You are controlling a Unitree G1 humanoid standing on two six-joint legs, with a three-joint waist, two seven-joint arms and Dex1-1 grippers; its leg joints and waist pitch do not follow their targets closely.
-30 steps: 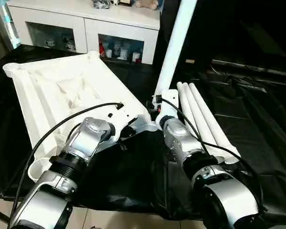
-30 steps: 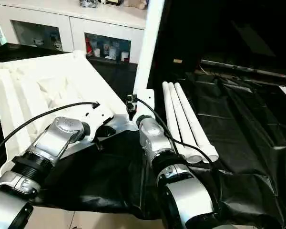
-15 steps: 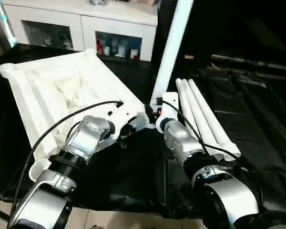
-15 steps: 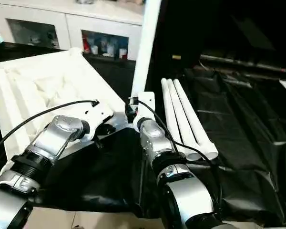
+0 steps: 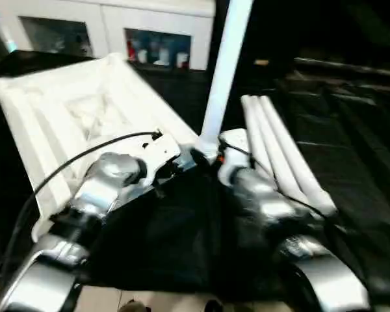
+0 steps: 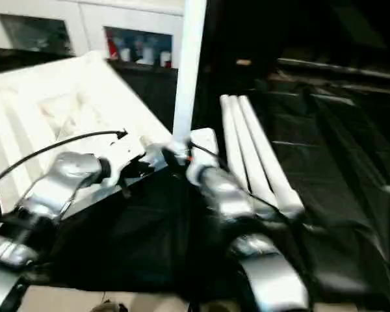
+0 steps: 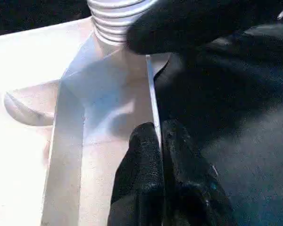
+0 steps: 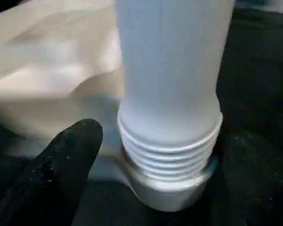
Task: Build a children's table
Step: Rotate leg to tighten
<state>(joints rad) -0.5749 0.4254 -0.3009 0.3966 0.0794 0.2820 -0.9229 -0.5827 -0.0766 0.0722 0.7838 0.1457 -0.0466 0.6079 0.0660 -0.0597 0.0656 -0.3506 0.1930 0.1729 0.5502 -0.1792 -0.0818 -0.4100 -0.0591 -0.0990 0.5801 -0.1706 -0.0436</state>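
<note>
Pinching tabletop rim (image 7: 150,94) in left claw (image 7: 161,136), right claw (image 8: 151,155) seemingly open around leg (image 8: 172,70)

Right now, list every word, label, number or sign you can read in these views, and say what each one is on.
No text can be read anywhere.
Table top: plain white, no marking.
Upright leg and the three loose legs: plain white, no marking.
Items in the cabinet behind: any labels are too blurred to read.

Both silver forearms reach forward, converging. Left gripper (image 7: 161,141) pinched closed; right gripper (image 8: 151,155) apparently spread wide.
</note>
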